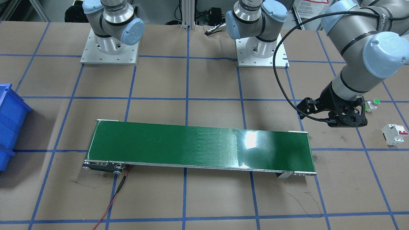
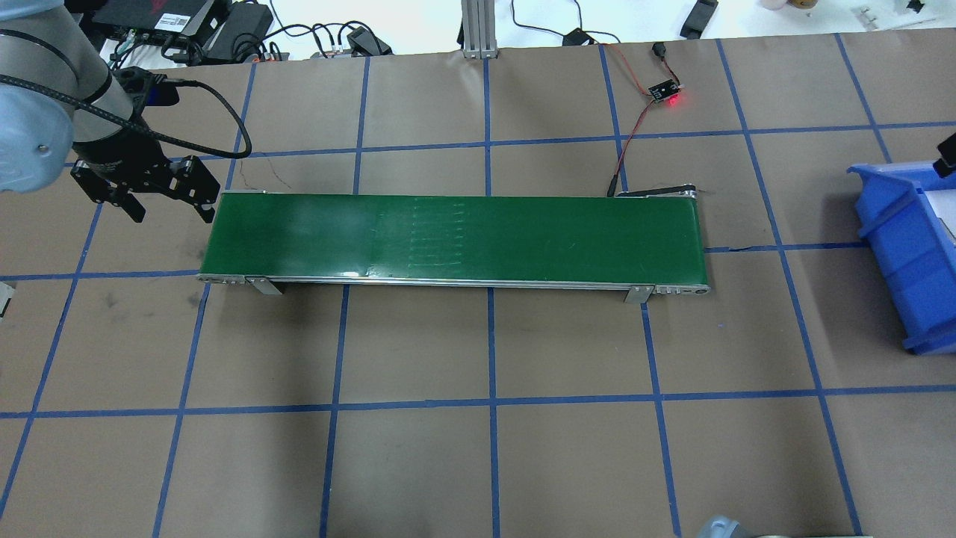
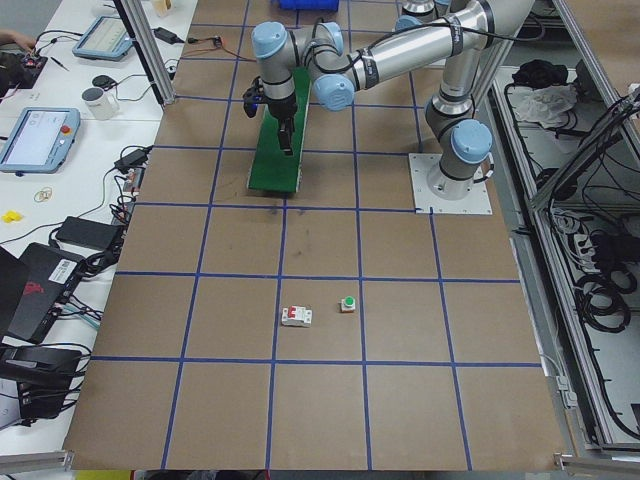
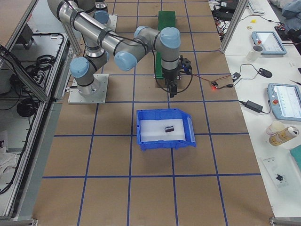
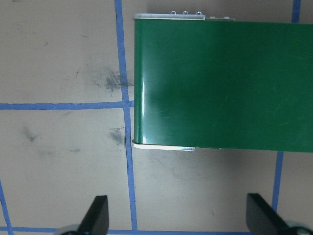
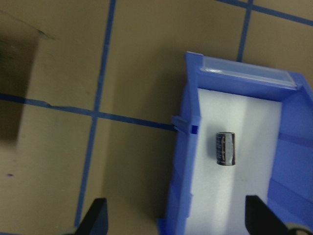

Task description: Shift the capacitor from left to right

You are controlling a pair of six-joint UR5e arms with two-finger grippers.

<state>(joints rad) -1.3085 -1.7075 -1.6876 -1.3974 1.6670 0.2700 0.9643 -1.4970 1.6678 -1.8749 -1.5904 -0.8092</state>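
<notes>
The capacitor [image 6: 226, 148], a stubby black cylinder with pale markings, lies on its side on the white floor of a blue bin [image 6: 188, 98]. It also shows in the exterior right view [image 4: 169, 128]. My right gripper [image 6: 177, 223] is open and empty, above the bin's edge and apart from the capacitor; the exterior right view shows it [image 4: 172, 88] between the conveyor's end and the bin [image 4: 141, 141]. My left gripper [image 5: 178, 220] is open and empty, hovering over the table just off the green conveyor's [image 5: 220, 83] left end [image 2: 170, 213] [image 1: 348, 118].
The conveyor [image 2: 448, 235] [image 1: 198, 147] runs across the table's middle. A white circuit breaker with red switches [image 1: 394, 134] and a white button with a green cap [image 1: 372, 104] stand on the table near the left gripper. A red-lit sensor board [image 2: 667, 93] and its wire lie behind the conveyor.
</notes>
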